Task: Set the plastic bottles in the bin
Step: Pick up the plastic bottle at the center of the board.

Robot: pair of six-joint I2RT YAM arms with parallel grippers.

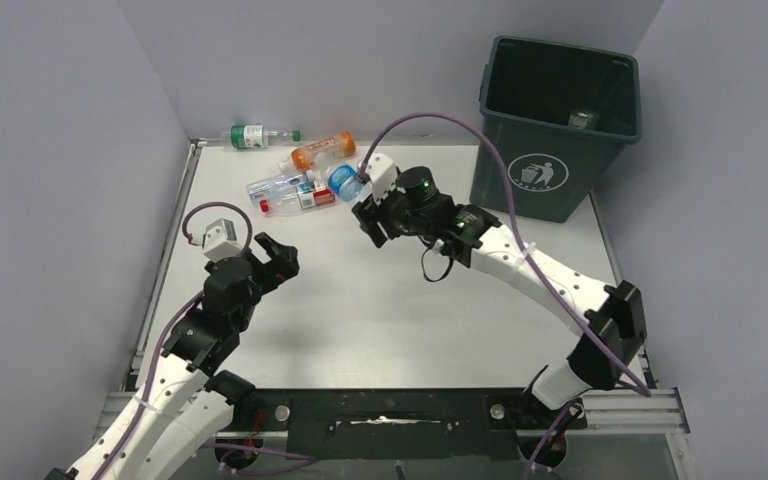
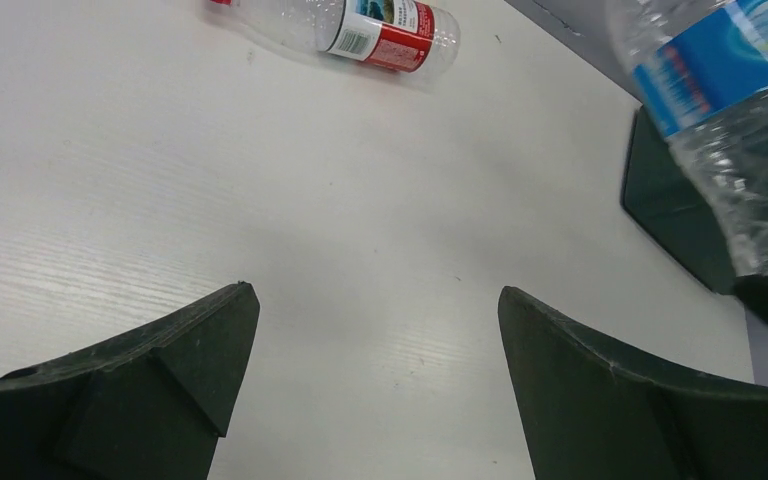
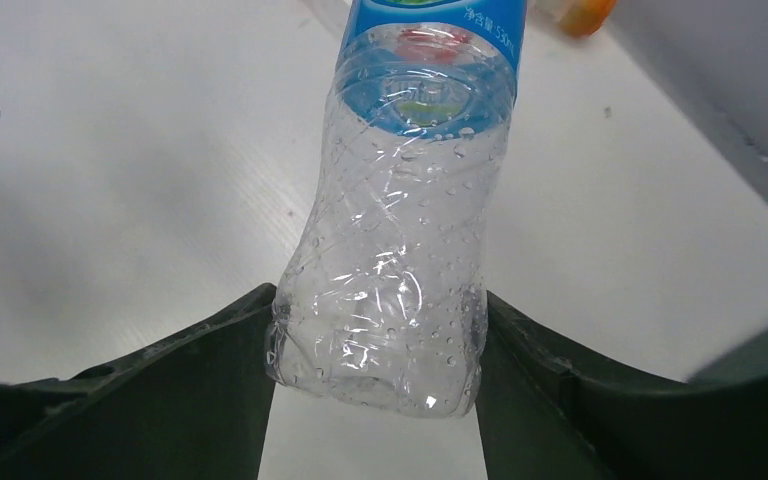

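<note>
My right gripper (image 1: pixel 362 205) (image 3: pixel 375 310) is shut on the base of a clear, crumpled blue-labelled bottle (image 3: pixel 400 250) (image 1: pixel 343 180) (image 2: pixel 735 120), which points away from the fingers well above the table. More plastic bottles lie at the back left: a red-labelled one (image 1: pixel 297 201) (image 2: pixel 380 25), a clear one (image 1: pixel 276 185), an orange one (image 1: pixel 322 152) (image 3: pixel 575 12) and a green-labelled one (image 1: pixel 250 136). The dark green bin (image 1: pixel 560 120) stands at the back right. My left gripper (image 1: pixel 278 258) (image 2: pixel 375 300) is open over bare table, empty.
Grey walls close in the table (image 1: pixel 380 300) on the left, back and right. The green-labelled bottle lies at the table's back edge against the wall. Something clear (image 1: pixel 582 118) shows inside the bin. A purple cable arcs over my right arm.
</note>
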